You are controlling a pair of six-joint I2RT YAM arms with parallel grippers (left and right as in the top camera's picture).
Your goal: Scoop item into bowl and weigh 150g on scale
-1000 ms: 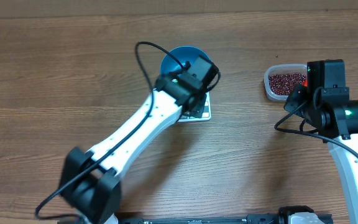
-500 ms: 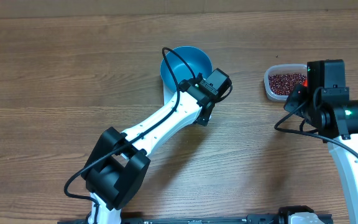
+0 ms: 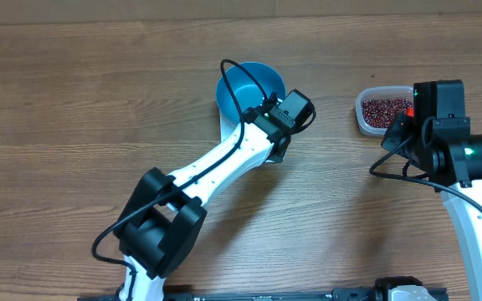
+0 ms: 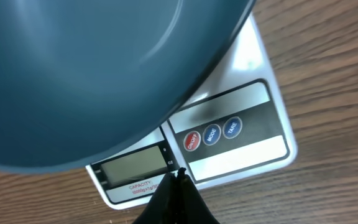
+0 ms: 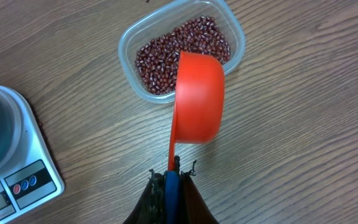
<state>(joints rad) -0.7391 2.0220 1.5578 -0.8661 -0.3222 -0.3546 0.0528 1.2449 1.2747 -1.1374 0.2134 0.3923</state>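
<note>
Wood-grain bench carries the blue bowl on the scale, left of the right gripper, which is clamped on a red scoop whose handle points straight ahead at the tub of beans; the left gripper, closed and empty, hovers by the scale's buttons

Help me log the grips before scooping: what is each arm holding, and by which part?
The right gripper holds the red-orange scoop by the end of its handle. The left gripper is shut on nothing, poised over the scale.
</note>
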